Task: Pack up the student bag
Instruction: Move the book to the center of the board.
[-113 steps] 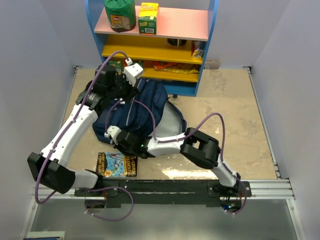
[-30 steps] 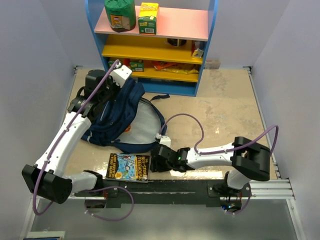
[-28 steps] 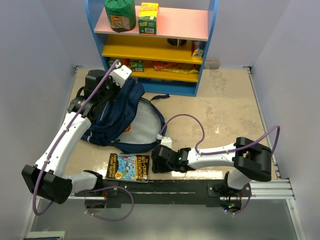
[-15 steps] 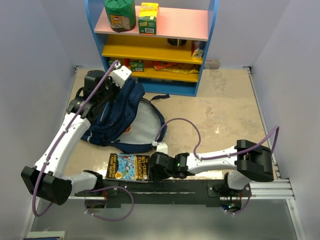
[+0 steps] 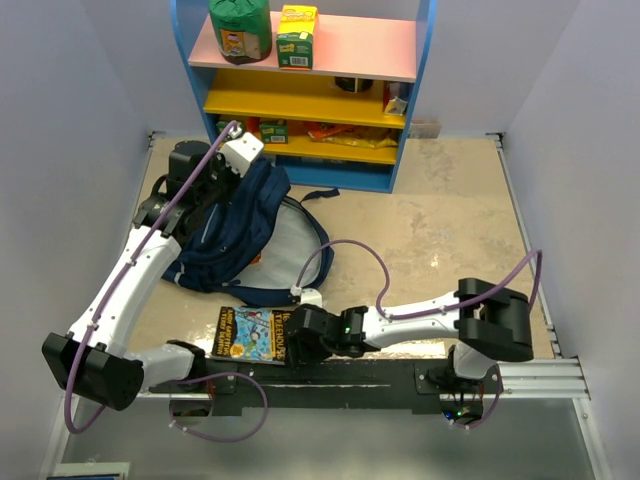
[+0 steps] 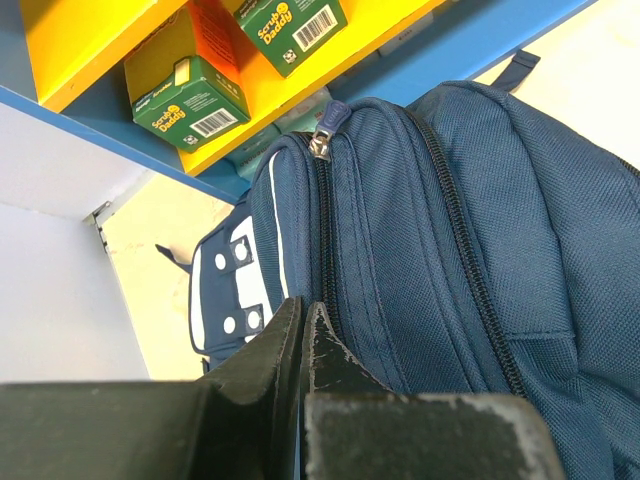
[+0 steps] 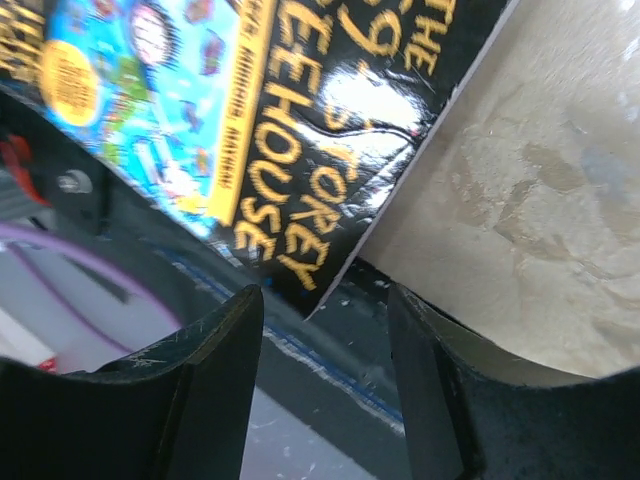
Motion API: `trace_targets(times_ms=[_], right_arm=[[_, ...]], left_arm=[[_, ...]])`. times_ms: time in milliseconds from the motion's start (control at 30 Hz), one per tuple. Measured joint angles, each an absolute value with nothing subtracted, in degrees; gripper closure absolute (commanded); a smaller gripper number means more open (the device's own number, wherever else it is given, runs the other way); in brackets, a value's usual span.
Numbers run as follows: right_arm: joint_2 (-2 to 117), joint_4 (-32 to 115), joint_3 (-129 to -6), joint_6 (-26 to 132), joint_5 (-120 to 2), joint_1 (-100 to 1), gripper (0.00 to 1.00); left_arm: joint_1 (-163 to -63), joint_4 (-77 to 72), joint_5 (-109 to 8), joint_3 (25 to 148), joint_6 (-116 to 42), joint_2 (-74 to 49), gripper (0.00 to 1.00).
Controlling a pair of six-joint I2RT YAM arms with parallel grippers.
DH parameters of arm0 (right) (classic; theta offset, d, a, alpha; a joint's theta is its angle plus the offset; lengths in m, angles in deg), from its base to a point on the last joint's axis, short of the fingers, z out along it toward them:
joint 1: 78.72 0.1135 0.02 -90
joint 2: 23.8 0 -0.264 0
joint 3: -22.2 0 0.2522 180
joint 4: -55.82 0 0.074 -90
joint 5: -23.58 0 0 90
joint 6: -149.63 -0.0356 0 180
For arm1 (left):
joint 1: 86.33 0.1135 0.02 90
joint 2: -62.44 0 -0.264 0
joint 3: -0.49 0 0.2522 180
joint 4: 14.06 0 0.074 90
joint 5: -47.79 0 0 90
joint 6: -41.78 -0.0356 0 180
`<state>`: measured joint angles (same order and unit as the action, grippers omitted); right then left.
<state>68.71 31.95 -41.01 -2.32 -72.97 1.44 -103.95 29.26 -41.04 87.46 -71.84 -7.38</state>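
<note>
Navy blue fabric backpack (image 5: pixel 238 232), its top seam met by the clenched left gripper (image 6: pixel 303 318), while the right gripper (image 7: pixel 325 305), jaws apart, straddles a corner of the glossy paperback book (image 7: pixel 300 120)

light: bright, even | glare: book cover (image 7: pixel 370 95) | blur: right jaws, seemingly soft

Far edge: shelf unit (image 5: pixel 310 110) blocks the way.
Far left: student bag (image 5: pixel 235 235) crowds the shelf foot.
Near edge: book (image 5: pixel 250 335) and low right arm (image 5: pixel 420 315) lie across.
Right half: bare table (image 5: pixel 450 220), open passage.
</note>
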Motion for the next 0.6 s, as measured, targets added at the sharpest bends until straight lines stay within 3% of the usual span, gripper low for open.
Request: trace_targets(times_ms=[400,600], right_arm=[[71.83,32.89,-42.43,-1.86,-71.35,0.72,0.49],[74.28,33.26,-44.22,-2.39,-71.31,0.33,0.68]], left_arm=[[-103.95,29.5,-40.95,87.46,-71.9,-6.85,1.0],[-103.95,29.98,-40.99,87.46,-72.08,-6.44,1.0]])
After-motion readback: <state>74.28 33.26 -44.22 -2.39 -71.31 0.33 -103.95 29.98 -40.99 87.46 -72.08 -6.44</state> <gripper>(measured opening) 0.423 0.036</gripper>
